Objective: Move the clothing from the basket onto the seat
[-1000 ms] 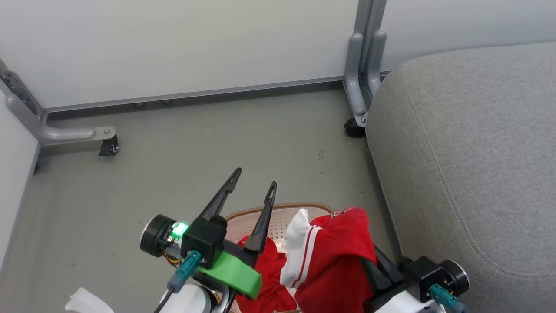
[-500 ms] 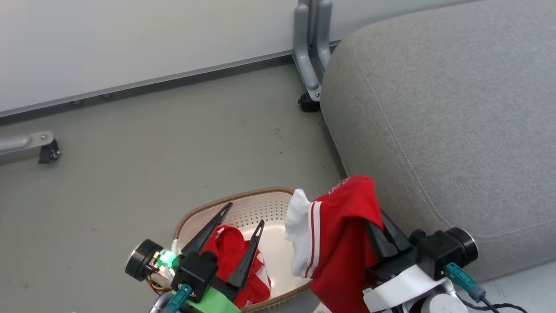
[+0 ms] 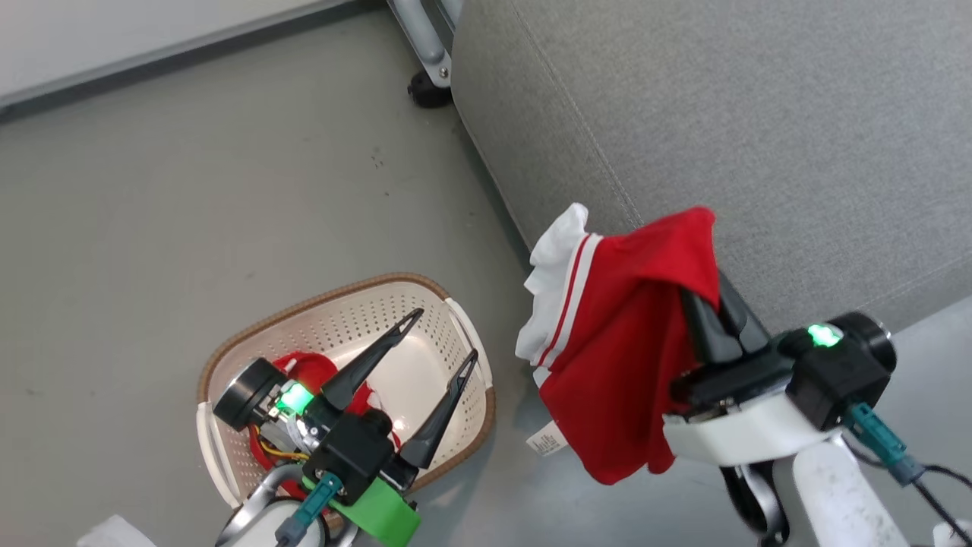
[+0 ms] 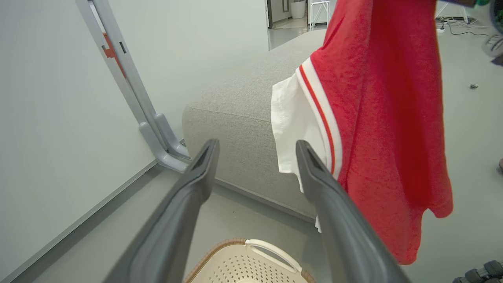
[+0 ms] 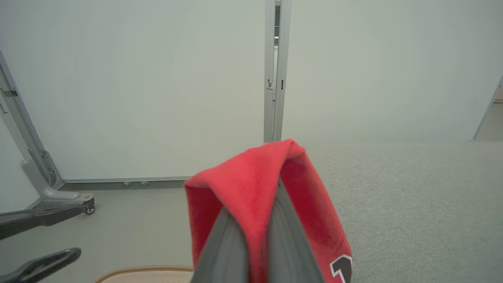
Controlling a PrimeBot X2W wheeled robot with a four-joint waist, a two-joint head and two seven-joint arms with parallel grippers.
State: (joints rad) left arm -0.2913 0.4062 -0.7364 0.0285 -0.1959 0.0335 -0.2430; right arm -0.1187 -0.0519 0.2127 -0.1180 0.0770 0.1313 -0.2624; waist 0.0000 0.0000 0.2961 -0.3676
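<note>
Red jersey (image 3: 615,334) hangs from the right jaws, pinched shut on a fold of it, in the air just beside the seat (image 3: 759,114). This looks like the carrying step; the next move calls for clearing the cushion's rounded edge, beyond which lies broad open fabric. The left jaws hang spread wide and empty over the basket (image 3: 319,296), where the other red piece (image 3: 304,372) lies.

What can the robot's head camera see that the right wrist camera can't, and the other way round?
Head camera: the second red piece lying in the basket, plus the jersey's white lining and stripes. Right wrist camera: the jersey's dark, white-edged lettering. Both: the right gripper shut on the jersey, the grey seat and the basket's brown rim.
</note>
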